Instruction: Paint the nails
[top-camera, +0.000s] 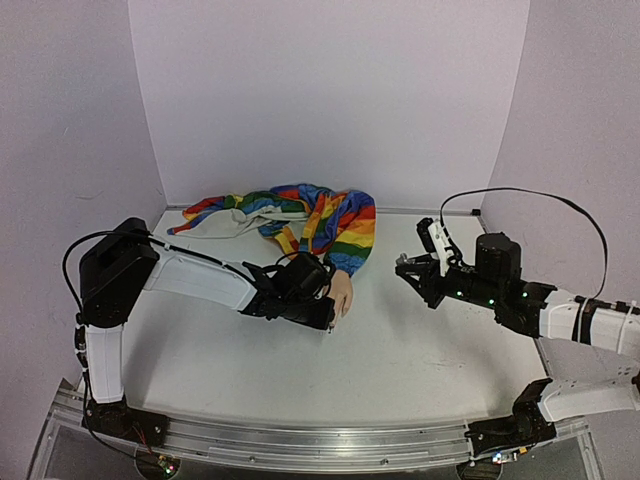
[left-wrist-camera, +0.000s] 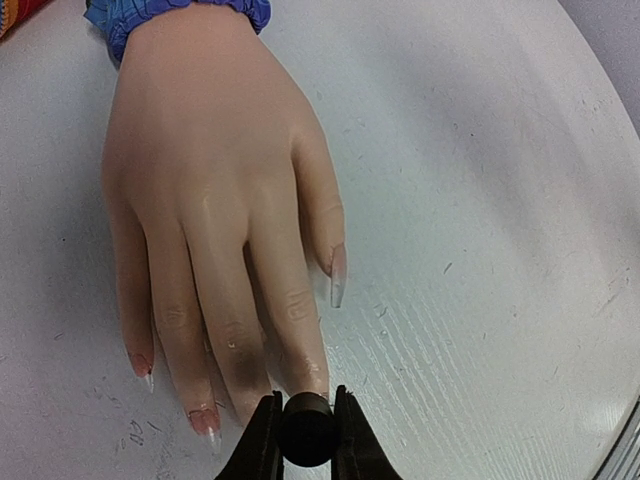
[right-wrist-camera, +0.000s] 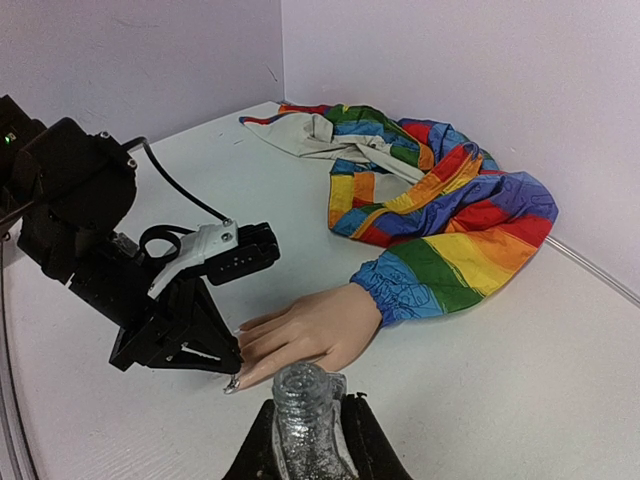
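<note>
Left wrist — nails (left-wrist-camera: 337, 277) long, pointed, pale and glossy.

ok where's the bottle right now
The bottle is clamped in the right gripper, at the bottom centre of the right wrist view, below the hand and apart from it.

Bright, even light; soft shadows.

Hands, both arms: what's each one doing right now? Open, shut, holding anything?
Left hand: shut on a small black round cap.
Right hand: shut on an uncapped glittery bottle.
</note>
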